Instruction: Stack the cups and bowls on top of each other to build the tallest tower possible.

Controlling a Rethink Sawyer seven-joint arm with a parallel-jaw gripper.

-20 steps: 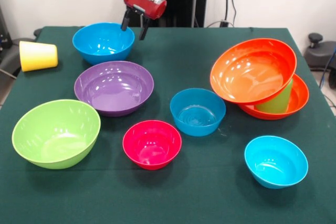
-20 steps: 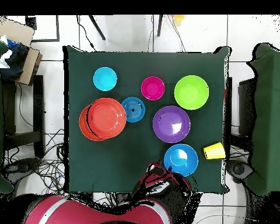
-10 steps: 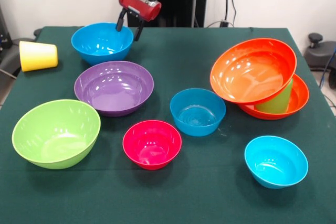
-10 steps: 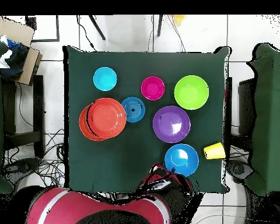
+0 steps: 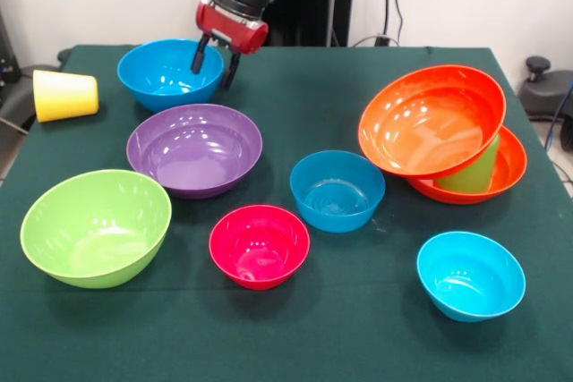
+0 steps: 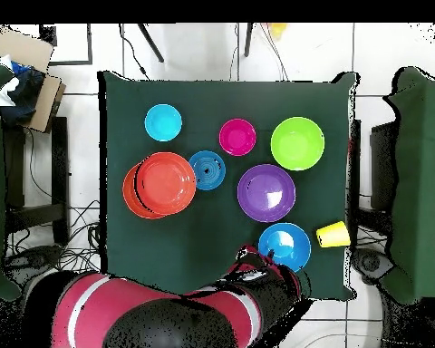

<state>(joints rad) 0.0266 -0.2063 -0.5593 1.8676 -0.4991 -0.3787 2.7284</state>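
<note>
Overhead, gripper (image 5: 215,57) open astride the upright blue bowl's (image 5: 161,73) rim, gripping nothing.

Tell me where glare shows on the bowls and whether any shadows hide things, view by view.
Front view: white highlights streak the tilted orange bowl and the purple bowl; shadows under the bowls are soft and hide nothing. Overhead view: a small white glint sits in the purple bowl and another in the blue bowl by the gripper, the other bowls look flat, and the arm covers the table's bottom edge beside the blue bowl.
</note>
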